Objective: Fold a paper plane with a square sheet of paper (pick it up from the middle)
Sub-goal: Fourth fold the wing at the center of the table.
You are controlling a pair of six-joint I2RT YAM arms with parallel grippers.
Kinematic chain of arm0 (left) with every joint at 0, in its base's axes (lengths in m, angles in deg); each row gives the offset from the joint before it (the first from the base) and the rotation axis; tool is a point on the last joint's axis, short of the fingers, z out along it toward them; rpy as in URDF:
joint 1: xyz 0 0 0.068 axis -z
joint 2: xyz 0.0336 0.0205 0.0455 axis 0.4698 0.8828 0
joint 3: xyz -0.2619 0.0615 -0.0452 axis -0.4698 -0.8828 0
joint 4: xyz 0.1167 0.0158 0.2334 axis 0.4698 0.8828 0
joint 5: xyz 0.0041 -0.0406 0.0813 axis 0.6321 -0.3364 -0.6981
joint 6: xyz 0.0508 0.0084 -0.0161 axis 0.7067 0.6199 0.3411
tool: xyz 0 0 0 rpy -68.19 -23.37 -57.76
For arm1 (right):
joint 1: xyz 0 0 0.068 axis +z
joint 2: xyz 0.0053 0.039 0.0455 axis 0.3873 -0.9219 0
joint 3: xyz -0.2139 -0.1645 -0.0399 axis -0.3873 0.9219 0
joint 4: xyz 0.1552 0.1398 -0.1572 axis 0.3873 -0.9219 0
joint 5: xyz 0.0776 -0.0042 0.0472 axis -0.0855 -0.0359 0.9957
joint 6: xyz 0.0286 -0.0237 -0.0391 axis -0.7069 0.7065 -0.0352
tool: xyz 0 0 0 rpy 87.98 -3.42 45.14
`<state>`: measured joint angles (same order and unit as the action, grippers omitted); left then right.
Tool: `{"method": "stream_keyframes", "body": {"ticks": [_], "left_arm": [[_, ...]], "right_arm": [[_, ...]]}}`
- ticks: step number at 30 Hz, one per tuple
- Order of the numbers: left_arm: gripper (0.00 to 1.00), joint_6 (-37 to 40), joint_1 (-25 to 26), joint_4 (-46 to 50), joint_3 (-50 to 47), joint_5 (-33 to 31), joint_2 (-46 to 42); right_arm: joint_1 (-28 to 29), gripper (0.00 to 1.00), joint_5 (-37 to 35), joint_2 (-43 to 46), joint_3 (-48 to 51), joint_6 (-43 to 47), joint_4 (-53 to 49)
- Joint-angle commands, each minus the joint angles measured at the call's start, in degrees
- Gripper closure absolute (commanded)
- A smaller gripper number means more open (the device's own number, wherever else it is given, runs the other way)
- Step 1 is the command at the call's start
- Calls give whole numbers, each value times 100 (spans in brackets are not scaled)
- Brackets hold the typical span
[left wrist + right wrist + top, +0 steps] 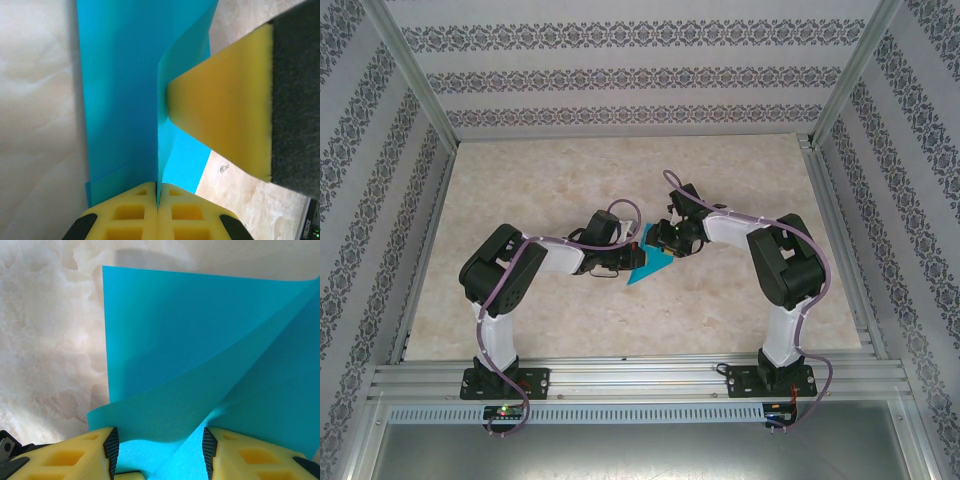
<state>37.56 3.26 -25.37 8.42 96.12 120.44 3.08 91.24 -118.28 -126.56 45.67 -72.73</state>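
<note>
From their bases at the near edge, two arms bend inward to meet mid-table. The left gripper (157, 200) is clamped tight on the paper (120, 90), its yellow pads pressed together with a standing crease pinched in the seam. The right gripper (160, 440) faces it with jaws apart, holding nothing. A flap curls up between those jaws, and one of its fingers (225, 115) pushes sideways against the raised fold just beyond the left pads. The paper sits on the table (520, 180) between the two tools, partly flat and partly lifted.

This looks like an early fold in the making, with one layer turned up while the left side anchors the crease. The next move likely calls for the right finger to lay the flap down flush and press along it without dragging the sheet out of the left clamp.

Seen from above, the paper reads as a wedge. Its long axis runs on a diagonal, narrow end toward the near left and wide end toward the far right.
</note>
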Motion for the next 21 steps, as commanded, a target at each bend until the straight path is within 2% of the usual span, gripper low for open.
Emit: {"method": "stream_keyframes", "body": {"ticks": [1,3,9,15,21], "left_arm": [[96,12,-83,18,129,147,78],[87,-10,-96,34,104,135,-5],[75,-28,-119,245,-126,10,-519],[74,98,-131,761,-409,-541,-1138],[77,-45,-123,526,-494,-417,-1335]], "right_arm": [[95,50,-279,-202,-125,127,-326],[124,50,-401,-243,-148,126,-438],[195,49,-747,-362,-272,91,-800],[222,48,-878,-455,-330,51,-940],[241,46,-926,-490,-329,-14,-978]]}}
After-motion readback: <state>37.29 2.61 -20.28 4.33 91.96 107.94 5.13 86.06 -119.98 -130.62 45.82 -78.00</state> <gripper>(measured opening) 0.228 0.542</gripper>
